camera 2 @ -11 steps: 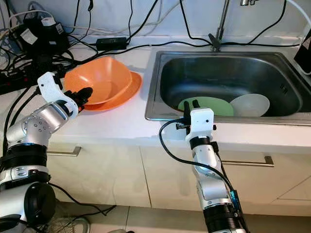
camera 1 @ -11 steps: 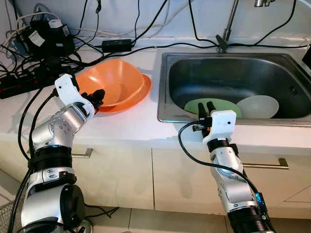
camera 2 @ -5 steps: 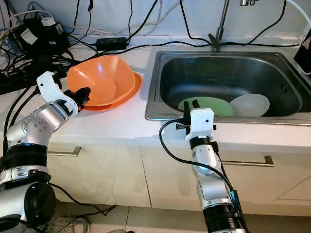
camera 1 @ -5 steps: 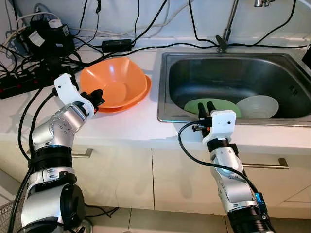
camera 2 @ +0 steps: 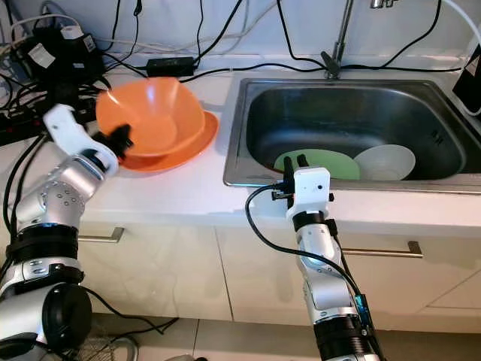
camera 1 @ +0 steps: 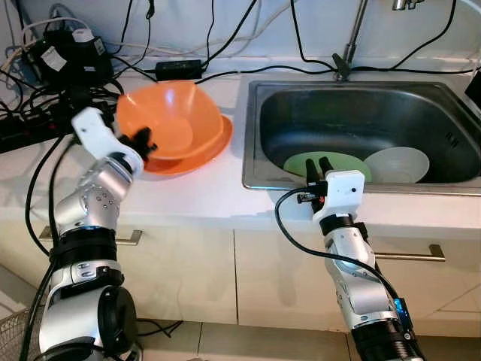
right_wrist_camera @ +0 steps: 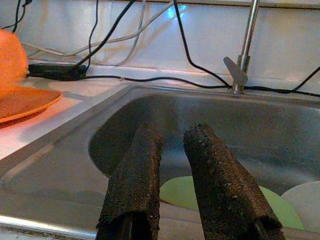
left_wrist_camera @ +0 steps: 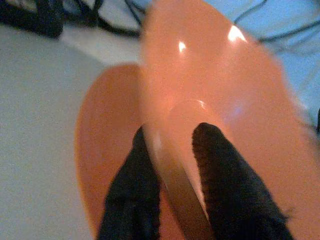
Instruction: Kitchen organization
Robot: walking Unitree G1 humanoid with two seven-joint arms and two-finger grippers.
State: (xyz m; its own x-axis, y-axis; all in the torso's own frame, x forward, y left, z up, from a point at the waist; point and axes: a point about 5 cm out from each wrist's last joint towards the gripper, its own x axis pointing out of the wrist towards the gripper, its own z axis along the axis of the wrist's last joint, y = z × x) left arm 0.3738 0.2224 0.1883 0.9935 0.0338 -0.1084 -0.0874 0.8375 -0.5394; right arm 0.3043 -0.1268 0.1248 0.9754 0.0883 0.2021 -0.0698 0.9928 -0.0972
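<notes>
Left gripper (left_wrist_camera: 170,165) pinches orange bowl (camera 1: 176,116) rim, tilting it above orange plate (camera 1: 214,147) on counter (camera 1: 188,192); right gripper (camera 1: 319,167) slightly spread at sink (camera 1: 361,98) edge.

Countertop (camera 1: 195,192): white, running along the wall above pale cabinet fronts.
Sink (camera 1: 259,120): steel basin set into the countertop, right of centre.
Orange plate (camera 1: 218,147): resting flat on the countertop, just left of the sink.
Cables and power strips (camera 1: 45,75): black tangle at the far left, against the wall.
Black adapter (camera 1: 179,69): apparently a power brick, lying behind the orange plate.
</notes>
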